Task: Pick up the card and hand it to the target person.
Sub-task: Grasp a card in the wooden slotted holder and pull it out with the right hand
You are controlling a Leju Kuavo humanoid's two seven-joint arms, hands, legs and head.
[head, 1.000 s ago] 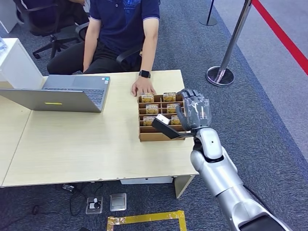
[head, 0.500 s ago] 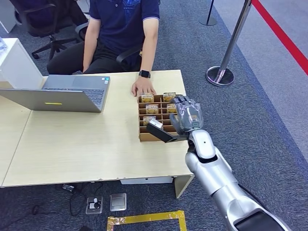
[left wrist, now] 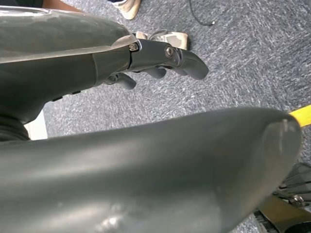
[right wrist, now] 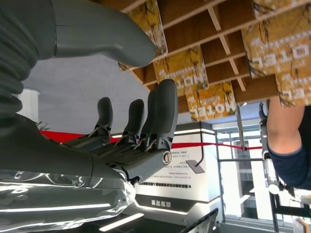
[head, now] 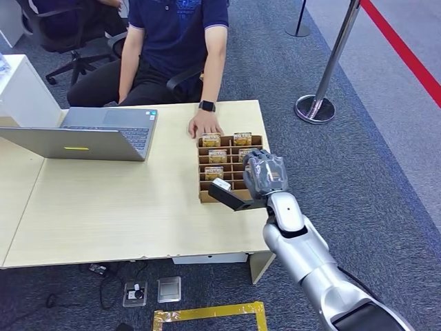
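Note:
A brown divided card box (head: 204,196) stands on the table's right part, with gold printed cards (head: 218,156) upright in its slots. My right hand (head: 265,174) hovers over the box's near right corner, thumb apart from the fingers and holding nothing. A dark flat part with a pale tip (head: 222,186) juts from it across the box's front. In the right wrist view the hand (right wrist: 146,121) sits close to the cards (right wrist: 213,99) without touching them. The seated person's hand (head: 204,124) rests at the box's far edge. My left hand (left wrist: 165,58) hangs over grey carpet, holding nothing.
An open grey laptop (head: 88,134) sits on the wooden table (head: 114,207) at the left. The person in a dark shirt (head: 176,34) sits behind the table. A stanchion post (head: 317,107) stands on the carpet at the right. Floor sockets and yellow tape (head: 208,314) lie below the table.
My right hand has moved left and closer to me, from the box's right side to its near right corner. The person's hand and the cards stayed still.

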